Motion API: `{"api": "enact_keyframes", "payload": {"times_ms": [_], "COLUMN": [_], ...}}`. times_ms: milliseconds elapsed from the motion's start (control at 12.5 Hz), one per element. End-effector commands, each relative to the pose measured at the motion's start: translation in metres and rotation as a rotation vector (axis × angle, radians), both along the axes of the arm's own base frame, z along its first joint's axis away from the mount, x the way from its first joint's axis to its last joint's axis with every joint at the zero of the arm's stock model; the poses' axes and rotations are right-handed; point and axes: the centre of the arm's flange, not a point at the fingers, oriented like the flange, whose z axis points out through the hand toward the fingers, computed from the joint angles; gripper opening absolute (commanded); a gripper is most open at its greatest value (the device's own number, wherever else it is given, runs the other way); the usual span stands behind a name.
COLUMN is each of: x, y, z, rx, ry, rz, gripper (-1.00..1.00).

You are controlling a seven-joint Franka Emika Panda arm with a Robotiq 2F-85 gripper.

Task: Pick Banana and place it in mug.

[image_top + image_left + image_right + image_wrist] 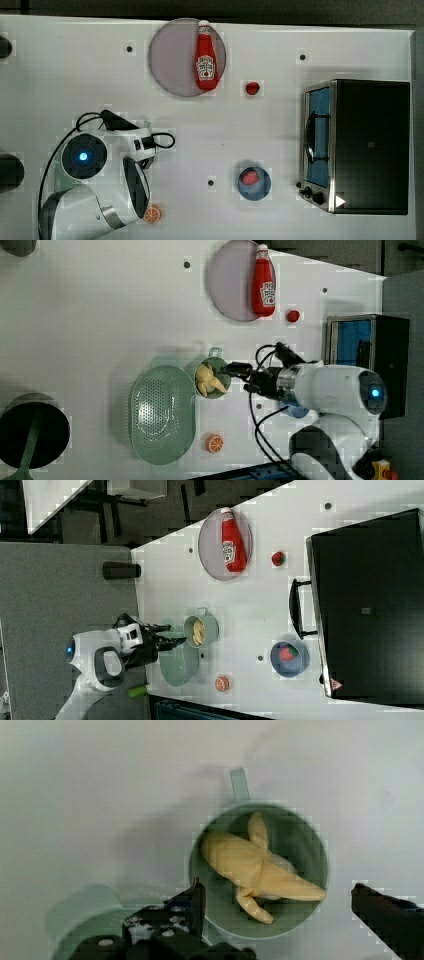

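The pale yellow banana (pixel 250 865) lies inside the round teal-green mug (pixel 305 827), its tips resting against the wall. In the wrist view my gripper (pixel 277 887) hangs above the mug, open, one black finger on each side of the rim and touching nothing. In the left view the banana (pixel 207 380) fills the mug (pixel 216 360), and the gripper (pixel 231 374) reaches in from the left view's right. In the right view the mug (pixel 212 629) holds the banana (pixel 198 631), with the gripper (pixel 172 634) beside it. In the top view the arm (pixel 100 165) covers this spot.
A pale green perforated basket (pixel 161 415) sits right beside the mug. An orange slice (pixel 214 443) lies near the table edge. A blue bowl (pixel 265 190) holds a strawberry. A ketchup bottle (pixel 206 57) lies on a grey plate (pixel 170 55). A toaster oven (pixel 360 145) stands at the top view's right.
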Motion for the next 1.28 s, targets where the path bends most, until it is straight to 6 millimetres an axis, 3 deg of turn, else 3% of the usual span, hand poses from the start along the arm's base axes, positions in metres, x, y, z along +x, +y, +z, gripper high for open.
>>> {"api": "enact_keyframes", "payload": {"times_ms": [80,400,640,800,960,1280], "x": [0.041,0.053,0.052,0.042,0.044,0.044], "y": [-0.065,-0.138,-0.193,-0.228,-0.248,-0.248], "z": [0.098,0.211,0.272,0.288,0.296,0.294], "rx": [-0.002,-0.027,-0.074,-0.070,-0.058,-0.059], "ry": [-0.051,-0.037,-0.041,0.020,-0.007,-0.002], "rz": [-0.182,-0.297,-0.372,-0.435,-0.467,-0.461], "gripper": [1.00,1.00,1.00,1.00,1.00,1.00]}}
